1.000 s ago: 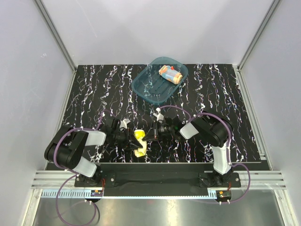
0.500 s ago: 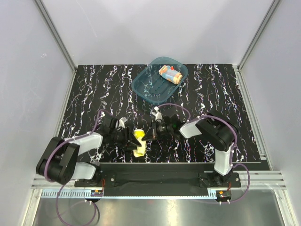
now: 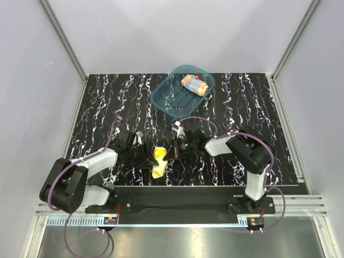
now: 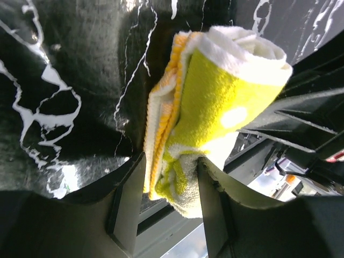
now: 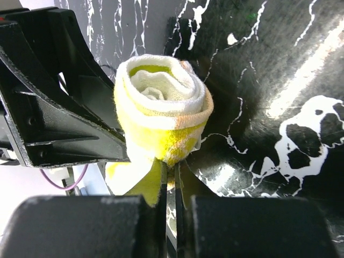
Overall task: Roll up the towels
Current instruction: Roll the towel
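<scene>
The bright yellow towel (image 3: 158, 160) is rolled up near the table's front edge, between my two grippers. My left gripper (image 3: 147, 158) is part open at its left side. In the left wrist view the left gripper (image 4: 170, 167) has its fingers apart at the towel (image 4: 215, 102). My right gripper (image 3: 171, 153) is at its right side. In the right wrist view the right gripper (image 5: 171, 166) is nearly shut and pinches the lower edge of the towel roll (image 5: 160, 110). The light blue and orange-dotted towel (image 3: 194, 84) lies rolled in the teal tub (image 3: 174, 98).
The teal tub stands at the back centre of the black marbled table (image 3: 107, 107). The table's front edge and the metal rail (image 3: 177, 189) run just below the yellow towel. Grey walls enclose the sides and back.
The left arm's elbow has swung out to the left and its gripper has pressed in on the yellow towel. The right gripper has stayed against the roll. The towel has barely moved.
</scene>
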Action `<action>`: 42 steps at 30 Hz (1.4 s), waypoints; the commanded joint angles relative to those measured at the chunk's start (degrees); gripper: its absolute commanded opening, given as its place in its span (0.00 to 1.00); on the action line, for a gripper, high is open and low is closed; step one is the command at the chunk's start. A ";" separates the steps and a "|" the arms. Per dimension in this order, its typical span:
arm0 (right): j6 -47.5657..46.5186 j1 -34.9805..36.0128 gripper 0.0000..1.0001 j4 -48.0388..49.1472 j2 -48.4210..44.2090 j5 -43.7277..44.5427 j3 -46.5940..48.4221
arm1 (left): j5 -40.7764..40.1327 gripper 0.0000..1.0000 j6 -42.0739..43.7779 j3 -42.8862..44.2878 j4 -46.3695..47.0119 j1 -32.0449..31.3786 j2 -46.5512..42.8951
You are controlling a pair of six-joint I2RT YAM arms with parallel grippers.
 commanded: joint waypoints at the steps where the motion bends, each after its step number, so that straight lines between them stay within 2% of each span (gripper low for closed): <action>1: -2.16 0.64 0.00 -3.09 -2.38 -0.55 0.96 | -10.32 0.47 2.26 2.37 -1.24 -0.80 2.82; 11: -1.63 0.64 0.00 -2.65 -2.21 -0.64 0.96 | -13.58 0.46 2.00 2.81 -1.59 -3.79 5.72; 15: -1.98 0.46 0.01 -3.62 -2.82 -1.42 1.84 | -15.43 0.38 2.44 3.16 -2.74 -4.41 6.86; 18: -2.60 0.02 0.19 -5.02 -3.26 -1.69 2.45 | -17.19 0.29 2.97 2.99 -3.18 -4.58 8.26; 19: -2.77 -0.07 0.30 -5.46 -3.35 -1.69 2.63 | -17.10 0.26 3.14 2.81 -2.66 -4.58 8.53; 21: -3.48 -0.15 0.38 -6.77 -3.44 -1.78 3.07 | -17.10 0.17 3.32 2.63 -2.21 -4.58 8.97; 22: -3.74 -0.24 0.40 -7.22 -3.35 -1.69 3.24 | -17.28 0.05 3.58 2.72 -2.21 -4.58 9.15; 23: -4.09 -0.33 0.46 -7.66 -3.35 -1.60 3.51 | -17.19 0.01 3.67 2.90 -2.21 -4.58 9.32; 25: -4.53 -0.42 0.49 -9.06 -3.52 -1.25 3.68 | -16.23 0.00 3.85 2.90 -1.17 -4.58 9.59; 26: -4.97 -0.42 0.56 -9.76 -3.61 -0.99 3.86 | -15.70 0.00 3.85 2.64 -0.63 -4.58 9.59; 30: -7.43 -1.29 0.69 -19.49 -6.76 5.49 5.52 | -13.77 0.00 3.58 2.81 0.60 -5.11 8.10; 36: -8.49 -6.48 0.77 -31.90 -13.44 11.75 7.11 | -12.89 0.00 3.84 5.00 -1.51 -5.38 1.86; 42: -11.04 -7.36 0.79 -39.21 -16.70 14.39 8.87 | -10.16 0.00 2.97 6.85 -0.54 -5.38 -2.97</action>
